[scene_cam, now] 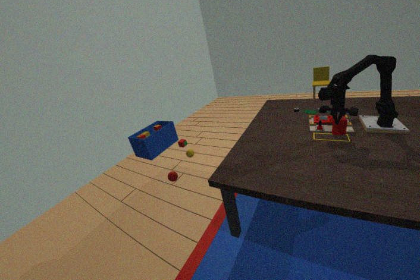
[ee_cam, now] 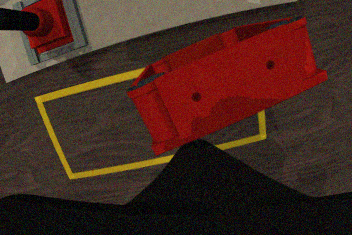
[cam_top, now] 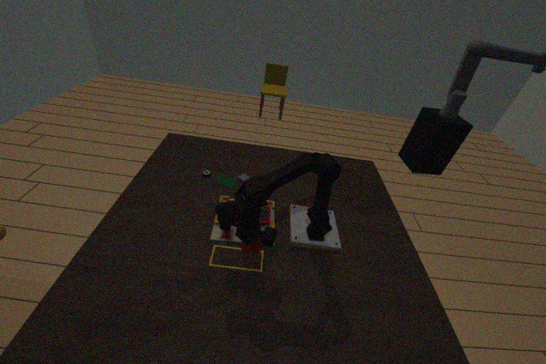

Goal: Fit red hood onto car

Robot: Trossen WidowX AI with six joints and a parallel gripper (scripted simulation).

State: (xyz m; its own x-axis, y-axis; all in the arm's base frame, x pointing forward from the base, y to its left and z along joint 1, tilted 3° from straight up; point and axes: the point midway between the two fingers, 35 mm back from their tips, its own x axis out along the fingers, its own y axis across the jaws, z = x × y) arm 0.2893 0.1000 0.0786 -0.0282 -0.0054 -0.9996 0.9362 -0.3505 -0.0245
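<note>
The red hood (cam_top: 251,246) (scene_cam: 339,126) (ee_cam: 227,87) hangs tilted on edge under my gripper (cam_top: 249,238) (scene_cam: 337,119) (ee_cam: 193,148), which is shut on its wall. It is just above the table, over the far right corner of a yellow outlined rectangle (cam_top: 236,268) (scene_cam: 331,140) (ee_cam: 52,134). Two corner holes show on the hood's face in the wrist view. The chassis (cam_top: 264,214) (scene_cam: 323,119) sits in the grey jig plate (cam_top: 216,232) (ee_cam: 167,1) just behind the hood, largely hidden by my arm. The pegs are not visible.
A red post (cam_top: 226,233) (scene_cam: 319,127) (ee_cam: 47,23) stands in a grey square on the jig's near left. A green plate (cam_top: 226,181) and a small dark ring (cam_top: 206,171) lie behind the jig. My arm's white base plate (cam_top: 299,219) is to the right.
</note>
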